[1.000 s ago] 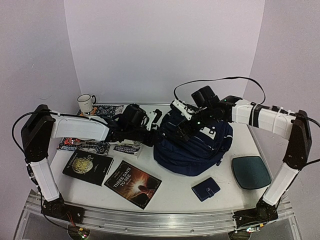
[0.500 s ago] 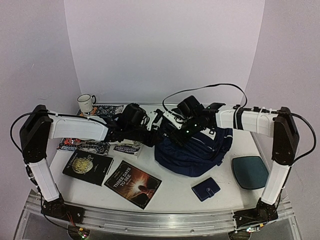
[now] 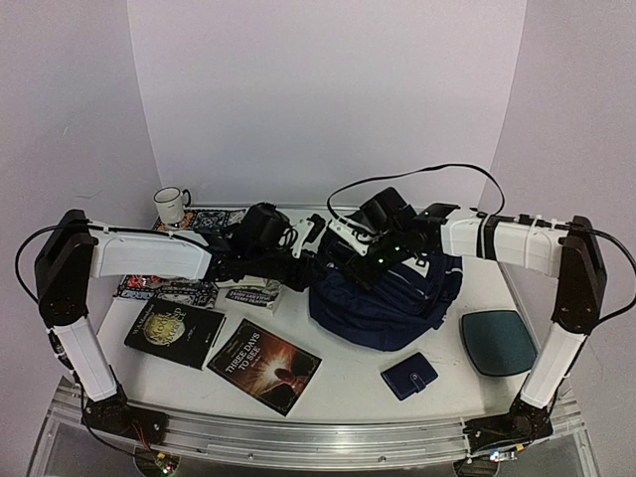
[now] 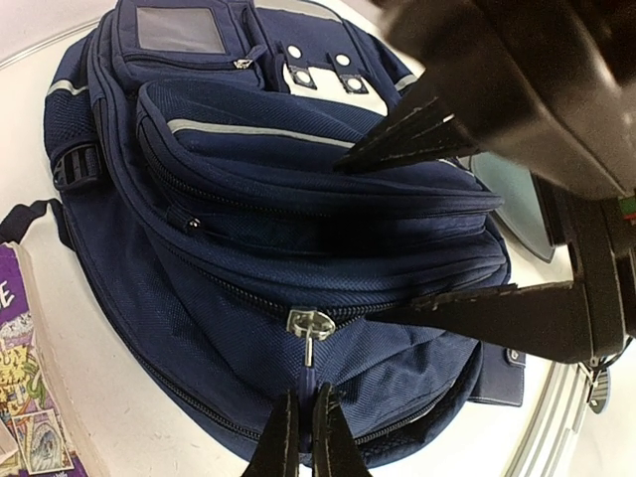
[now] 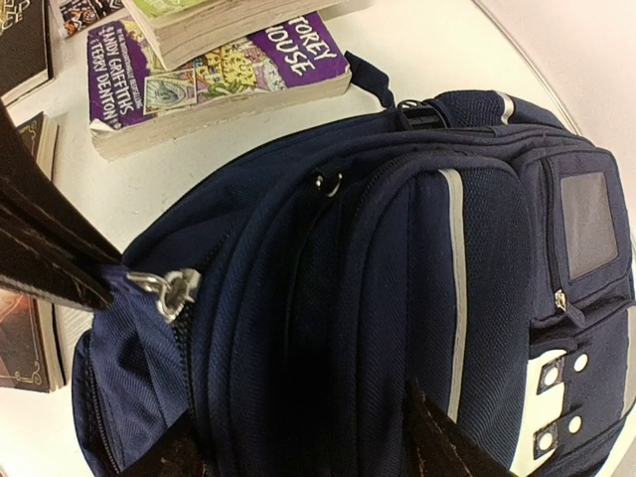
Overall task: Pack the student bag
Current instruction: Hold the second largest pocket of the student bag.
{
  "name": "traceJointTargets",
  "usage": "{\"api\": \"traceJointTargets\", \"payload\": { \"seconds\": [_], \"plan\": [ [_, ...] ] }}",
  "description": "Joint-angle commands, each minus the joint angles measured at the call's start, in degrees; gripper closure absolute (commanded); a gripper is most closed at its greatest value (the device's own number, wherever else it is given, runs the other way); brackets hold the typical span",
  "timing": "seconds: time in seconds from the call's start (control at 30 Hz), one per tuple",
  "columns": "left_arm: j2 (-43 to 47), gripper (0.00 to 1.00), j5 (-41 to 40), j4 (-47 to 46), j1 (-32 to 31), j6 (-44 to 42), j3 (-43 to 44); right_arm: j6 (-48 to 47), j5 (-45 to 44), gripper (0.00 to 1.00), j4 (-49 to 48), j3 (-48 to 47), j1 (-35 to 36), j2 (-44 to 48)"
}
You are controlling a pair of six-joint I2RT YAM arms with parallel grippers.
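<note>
The student bag point(image 3: 393, 298) lies flat on the table point(image 3: 348, 402), front pocket up. At the bag's left edge the left gripper point(image 4: 305, 397) is pinched tight on the zip pull point(image 4: 310, 326). The right gripper point(image 4: 363, 241) stands wide astride the bag's upper fold, seemingly touching fabric, though whether it grips is unclear. A navy wallet point(image 3: 409, 376) lies just nearside of the bag, and books point(image 3: 263, 366) lie to its left

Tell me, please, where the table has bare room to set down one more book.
The clearest bare patch is front centre, bordered by the dark Three Days to See paperback, the small navy wallet and the large navy fabric backpack behind. A narrower gap lies between wallet and teal oval case. The left rear is crowded with books and a white mug.
</note>
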State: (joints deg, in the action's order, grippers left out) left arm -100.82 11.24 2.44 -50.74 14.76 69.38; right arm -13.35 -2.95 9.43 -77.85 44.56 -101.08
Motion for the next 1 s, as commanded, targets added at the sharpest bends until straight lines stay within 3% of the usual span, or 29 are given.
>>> {"api": "traceJointTargets", "payload": {
  "seconds": [0.0,0.23,0.57,0.73,0.97],
  "plan": [
    [5.3,1.00,-0.2,-2.8,0.5,-1.0,1.0,-1.5,-3.7,0.33,6.0,1.4,-1.7,3.3],
    [4.8,1.00,0.6,-2.8,0.5,-1.0,1.3,-1.5,-4.3,0.28,7.0,1.8,-2.2,3.7],
    [3.9,1.00,-2.1,-0.1,0.5,-2.0,1.2,-1.2,-3.1,0.33,7.3,4.6,-3.9,7.8],
    [3.3,1.00,-0.8,0.2,0.5,-2.0,1.4,-1.1,-2.2,0.44,7.5,5.3,-5.0,8.2],
    [3.8,1.00,0.6,0.2,0.5,-1.9,2.3,-1.1,1.8,0.78,7.7,4.8,-5.0,5.8]
  ]
}}
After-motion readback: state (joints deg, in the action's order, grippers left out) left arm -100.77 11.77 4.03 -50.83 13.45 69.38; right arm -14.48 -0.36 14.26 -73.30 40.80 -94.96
